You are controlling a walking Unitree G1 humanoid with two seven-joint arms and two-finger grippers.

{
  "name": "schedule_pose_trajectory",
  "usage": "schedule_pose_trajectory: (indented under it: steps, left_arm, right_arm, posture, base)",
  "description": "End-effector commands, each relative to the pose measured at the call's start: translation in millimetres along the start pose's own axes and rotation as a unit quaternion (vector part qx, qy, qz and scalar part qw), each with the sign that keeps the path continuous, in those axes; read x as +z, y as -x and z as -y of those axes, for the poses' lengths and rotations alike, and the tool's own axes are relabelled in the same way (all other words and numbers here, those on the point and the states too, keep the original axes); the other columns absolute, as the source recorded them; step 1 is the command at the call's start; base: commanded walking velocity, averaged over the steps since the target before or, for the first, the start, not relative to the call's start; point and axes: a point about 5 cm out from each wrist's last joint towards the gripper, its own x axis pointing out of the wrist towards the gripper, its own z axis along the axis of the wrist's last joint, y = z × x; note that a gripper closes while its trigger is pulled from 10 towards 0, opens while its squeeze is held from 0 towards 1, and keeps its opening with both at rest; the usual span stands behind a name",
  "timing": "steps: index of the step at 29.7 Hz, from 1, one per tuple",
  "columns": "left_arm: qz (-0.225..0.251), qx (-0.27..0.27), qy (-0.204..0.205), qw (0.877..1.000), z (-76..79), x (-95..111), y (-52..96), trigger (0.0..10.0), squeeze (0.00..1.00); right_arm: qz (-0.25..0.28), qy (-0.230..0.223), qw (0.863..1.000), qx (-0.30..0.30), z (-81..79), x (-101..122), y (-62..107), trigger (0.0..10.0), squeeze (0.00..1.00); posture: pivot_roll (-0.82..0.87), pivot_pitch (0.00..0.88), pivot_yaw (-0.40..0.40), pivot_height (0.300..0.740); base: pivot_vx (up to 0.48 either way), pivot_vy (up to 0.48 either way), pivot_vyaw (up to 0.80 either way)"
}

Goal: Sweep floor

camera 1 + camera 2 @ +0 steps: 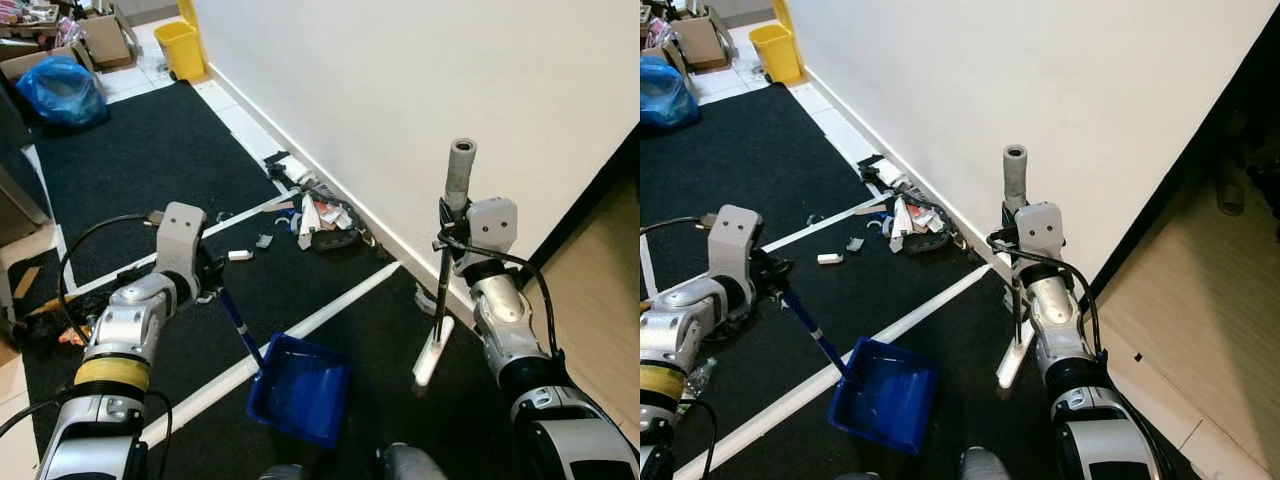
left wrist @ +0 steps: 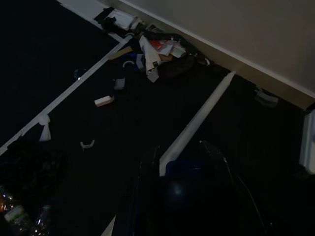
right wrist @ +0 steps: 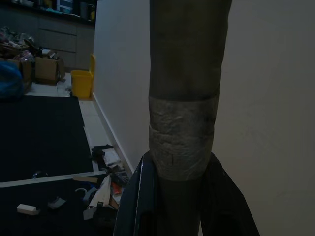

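Observation:
A blue dustpan [image 1: 300,388] rests on the black mat, its blue handle [image 1: 240,322] rising to my left gripper [image 1: 208,278], which is shut on it. My right gripper [image 1: 447,243] is shut on the upright broom stick [image 1: 444,280], whose grey taped top [image 1: 461,168] stands above it and whose white head [image 1: 433,352] touches the mat near the wall. A pile of litter [image 1: 320,218] lies against the skirting ahead. Small scraps [image 1: 240,255] lie on the mat nearer me. In the right wrist view the stick [image 3: 183,128] sits between the fingers.
The white wall [image 1: 420,90] runs along my right. White tape lines [image 1: 330,310] cross the black mat. A yellow bin [image 1: 180,48], a blue bag [image 1: 62,90] and cardboard boxes [image 1: 105,40] stand far ahead left. Bottles and trash [image 1: 50,325] lie by my left arm.

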Motion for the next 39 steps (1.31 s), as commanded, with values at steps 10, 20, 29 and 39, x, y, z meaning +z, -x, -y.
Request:
schedule_pose_trajectory:
  steps: [10,20,29,39]
  left_arm:
    - [0.04,0.018,-0.004,0.999,-0.7,10.7,-3.8,10.0,0.0]
    - [0.077,0.03,0.013,0.996,-0.4,20.5,-5.4,10.0,0.0]
    - [0.077,0.048,0.017,0.996,-4.6,20.7,-6.5,10.0,0.0]
    - [0.079,0.048,0.016,0.996,-3.9,20.9,-7.4,10.0,0.0]
  right_arm:
    - [0.023,0.001,0.999,-0.025,10.7,8.3,-2.3,10.0,0.0]
    - [0.026,-0.013,0.999,-0.034,12.6,9.2,-2.5,10.0,0.0]
    - [0.022,-0.013,0.999,-0.04,15.7,8.5,-2.5,10.0,0.0]
    - [0.018,-0.024,0.999,-0.044,18.2,8.2,-3.0,10.0,0.0]
  posture:
    - [0.07,0.032,-0.002,0.74]
    - [0.07,0.034,-0.004,0.74]
    - [0.07,0.031,-0.006,0.74]
    - [0.07,0.03,-0.008,0.74]
  base:
    - [0.0,0.0,0.0]
    - [0.0,0.0,0.0]
    - [0.288,0.0,0.0]
    - [0.342,0.0,0.0]
